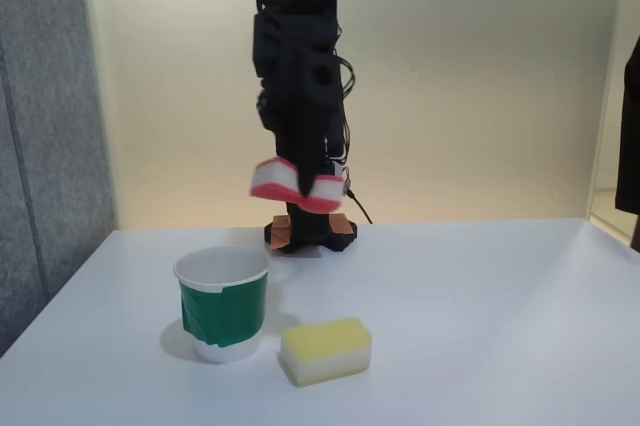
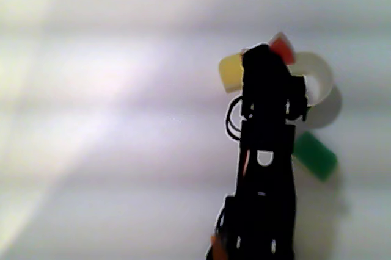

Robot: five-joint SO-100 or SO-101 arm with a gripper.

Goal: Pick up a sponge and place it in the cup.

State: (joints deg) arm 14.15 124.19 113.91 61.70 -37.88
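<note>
Fixed view: black arm [image 1: 298, 76] stands upright near the table's far edge, its base [image 1: 312, 232] orange and black. The gripper [image 1: 300, 184] points down and is pinched on the red-and-white sponge [image 1: 292, 184], one dark finger crossing the sponge's front face. The sponge hangs in the air, tilted, its left end higher than its right, well above the white table [image 1: 480, 306]. It hangs above and behind the cup, a little to the right of the cup's mouth.

The cup [image 1: 223, 304] is upright on the table toward the near left corner, white with a green band round its middle; its mouth is open and I see nothing inside. Just beside it on the right, close to the near edge, lies the yellow sponge [image 1: 326, 350], yellow top over a white layer, flat on the table, apart from the cup by a narrow gap.

Other view, from above and blurred: the arm [image 2: 266, 168] runs up from the bottom edge. A red corner of the sponge [image 2: 282, 46] shows past the arm's tip. The yellow sponge [image 2: 231, 72] sits to the left of the tip, the cup's white rim [image 2: 321, 77] to the right. A green block [image 2: 315, 155] lies right of the arm; I cannot tell what it is.
</note>
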